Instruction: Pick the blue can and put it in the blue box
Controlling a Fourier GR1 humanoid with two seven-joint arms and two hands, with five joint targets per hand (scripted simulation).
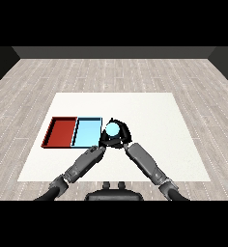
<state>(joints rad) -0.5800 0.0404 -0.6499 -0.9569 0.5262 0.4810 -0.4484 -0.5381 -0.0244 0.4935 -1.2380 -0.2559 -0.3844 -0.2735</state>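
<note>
Take the light blue tray [86, 132] as your reference point for every position below.

1. Locate the light blue tray on the white bench [149, 111]. The red tray [60, 131] lies directly against its left side, so the 2 trays form 1 row.

2. Locate the blue can [112, 129]. You see it just beside the right edge of the light blue tray, outside the tray rim. Only its pale, rounded top is visible; its lower body is hidden by the robot hands around it. You cannot tell from this view whether the can rests on the bench or is raised above it.

3. Check the right robot hand [121, 136]. It sits to the right of the light blue tray, and its black fingers curl around the can from the right and from behind. Its grey forearm runs down toward the lower right.

4. Check the left robot hand [103, 140]. It sits at the near right corner of the light blue tray, tight against the left side of the can. The dark shapes of the 2 robot hands merge here, so you cannot tell whether its fingers are spread, pressed together or curled on the can. Its forearm runs down toward the lower left, passing near the front edge of the light blue tray.

5. Note that both trays show bare floors inside their rims.
</note>
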